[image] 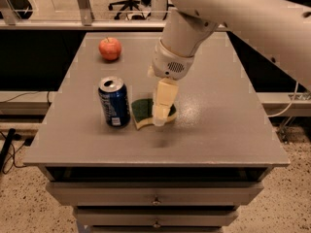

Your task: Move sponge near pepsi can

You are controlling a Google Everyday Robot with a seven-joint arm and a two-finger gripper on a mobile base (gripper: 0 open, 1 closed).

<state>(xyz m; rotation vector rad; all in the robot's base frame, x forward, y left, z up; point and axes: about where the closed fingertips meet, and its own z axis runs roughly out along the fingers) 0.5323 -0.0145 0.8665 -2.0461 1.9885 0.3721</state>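
The sponge [143, 109], dark green on top with a pale yellow foam edge, rests on the grey table [218, 130] just right of the pepsi can [113, 102], almost touching it. The can is blue with a silver open top and stands upright. My gripper [162, 111] reaches down from the large white arm directly onto the sponge's right half and hides that part of it. The sponge looks low and flat against the tabletop.
A red apple [110, 48] sits at the table's far left corner. The table has drawers below its front edge [155, 200]. A railing and office chairs stand beyond the back edge. Cables lie on the floor at the left.
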